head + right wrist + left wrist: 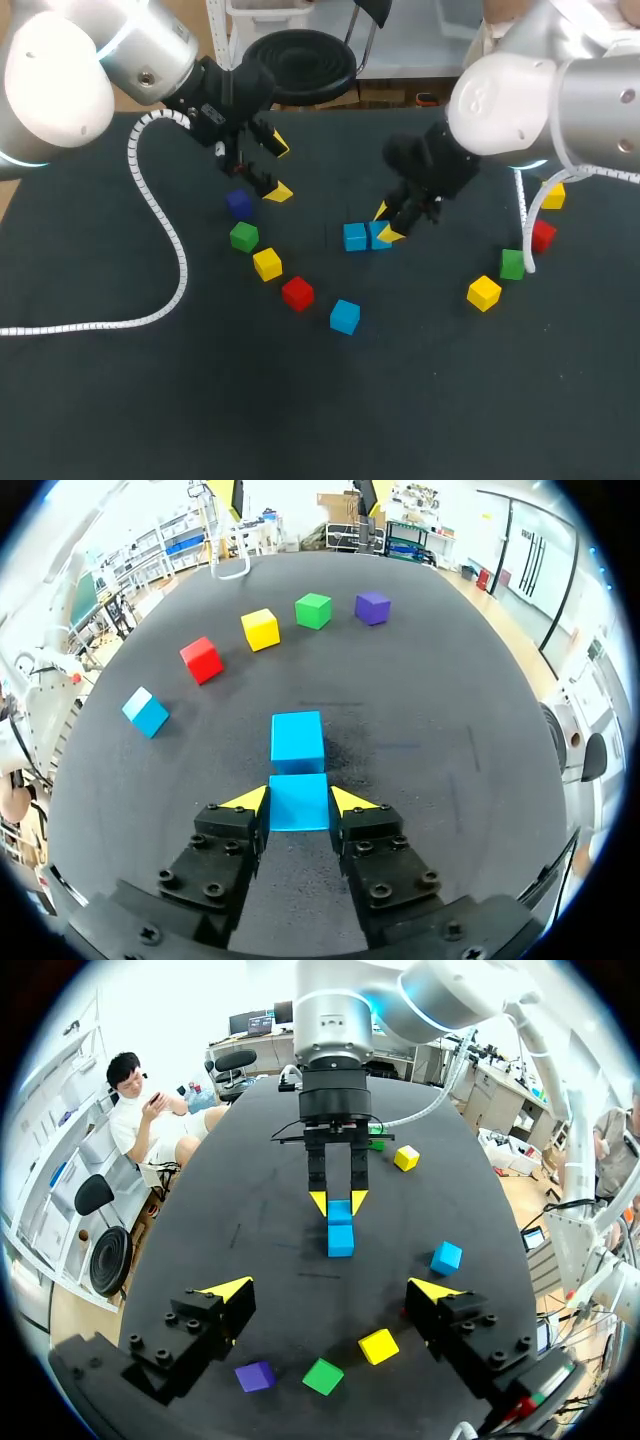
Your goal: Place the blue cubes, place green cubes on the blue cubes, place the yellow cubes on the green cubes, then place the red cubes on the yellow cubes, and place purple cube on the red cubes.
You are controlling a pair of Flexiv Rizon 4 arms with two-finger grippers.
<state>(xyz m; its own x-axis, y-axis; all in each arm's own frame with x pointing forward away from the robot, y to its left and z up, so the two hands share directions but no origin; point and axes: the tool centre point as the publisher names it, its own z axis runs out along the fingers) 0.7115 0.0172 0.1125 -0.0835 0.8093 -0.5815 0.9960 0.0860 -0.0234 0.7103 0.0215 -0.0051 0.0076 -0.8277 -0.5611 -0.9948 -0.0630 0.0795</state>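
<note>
In the head view the left gripper (278, 168) is hanging over the black matte table (120, 400) with its fingers spread wide, gripping nothing; a purple cube (238, 204) is sitting just beneath it. The right gripper (385, 223) is pinching the held blue cube (381, 237) between narrowly set fingers, with that cube resting on the table. A second blue cube (354, 237) is lying right against it. A green cube (243, 237), a yellow cube (267, 264), a red cube (297, 293) and a lone blue cube (345, 316) are trailing in a curve from the purple one. A white spiral-wrapped cable (170, 235) is snaking across the table.

In the left wrist view the black, bolted fingers with yellow wedge tips are standing far apart over bare table. The purple, green and yellow cubes are lying near them, untouched. Ahead, the right gripper is pointing down at a slant onto the blue pair.

In the right wrist view both yellow tips are pressing on opposite faces of the held blue cube. The second blue cube is sitting just ahead of it. All cubes are looking smooth, solid-coloured and sharp-edged.
</note>
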